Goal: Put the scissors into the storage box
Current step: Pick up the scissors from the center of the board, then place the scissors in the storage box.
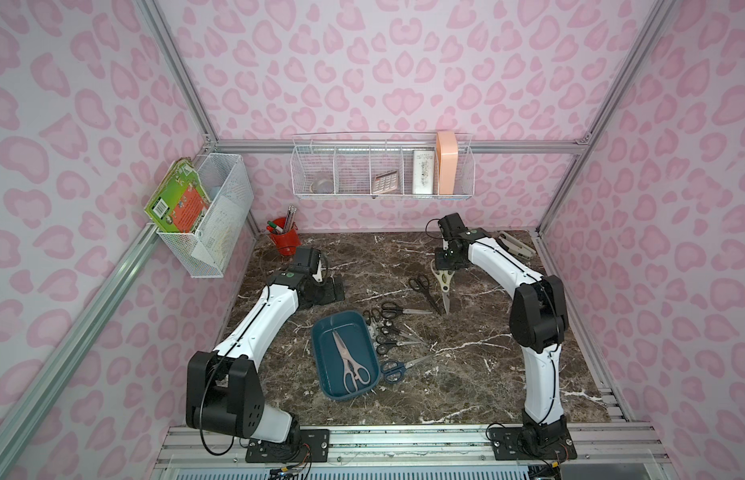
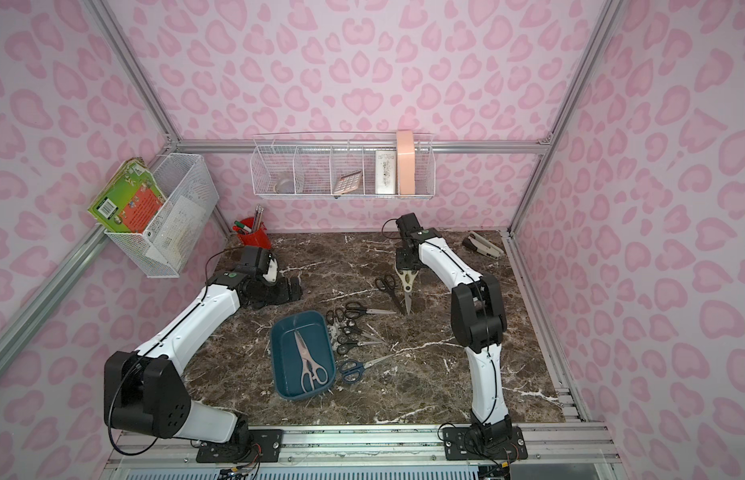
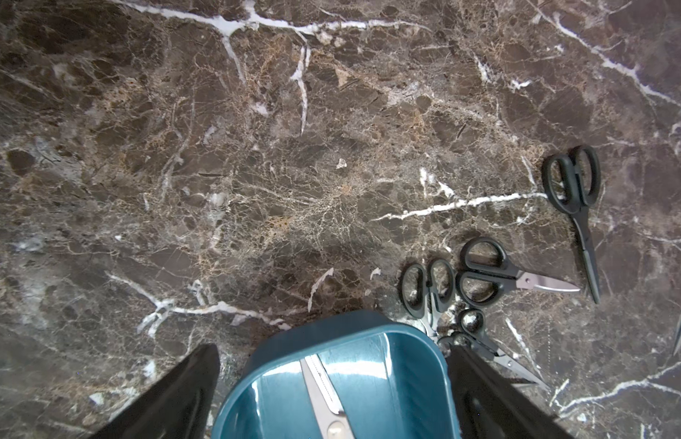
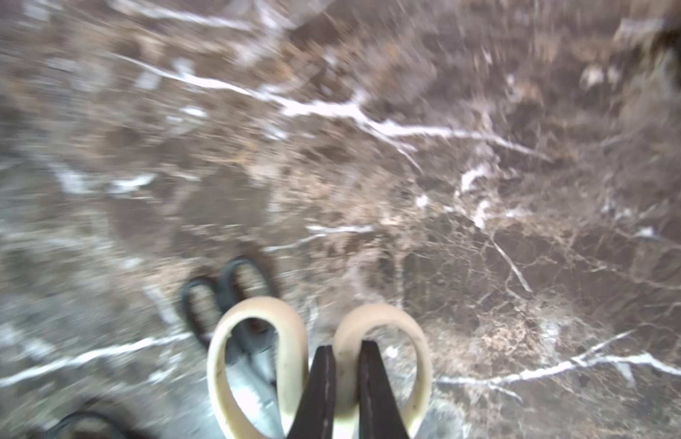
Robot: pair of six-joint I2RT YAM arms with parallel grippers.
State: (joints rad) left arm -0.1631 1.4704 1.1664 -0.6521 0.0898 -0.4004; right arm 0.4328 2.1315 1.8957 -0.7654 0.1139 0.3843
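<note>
My right gripper (image 4: pixel 344 346) is shut on one ring of the cream-handled shears (image 4: pixel 255 302). In both top views the shears (image 1: pixel 444 286) (image 2: pixel 407 286) hang from it at the back right, blades slanting down toward the table. The teal storage box (image 1: pixel 362 332) (image 2: pixel 285 361) (image 3: pixel 312 330) sits mid-table and holds a pink-handled pair of scissors (image 1: pixel 349 365). Several black-handled scissors (image 1: pixel 387 332) (image 3: pixel 479 271) lie along the box's right side, with a longer black pair (image 1: pixel 425 291) farther back and a blue-handled pair (image 1: pixel 393 370) nearer the front. My left gripper (image 3: pixel 331 347) (image 1: pixel 331 291) stands open at the back left, holding nothing.
A red pencil cup (image 1: pixel 284 241) stands in the back left corner and a grey-white stapler (image 1: pixel 516 245) in the back right corner. White wire baskets hang on the back wall (image 1: pixel 383 170) and the left wall (image 1: pixel 213 216).
</note>
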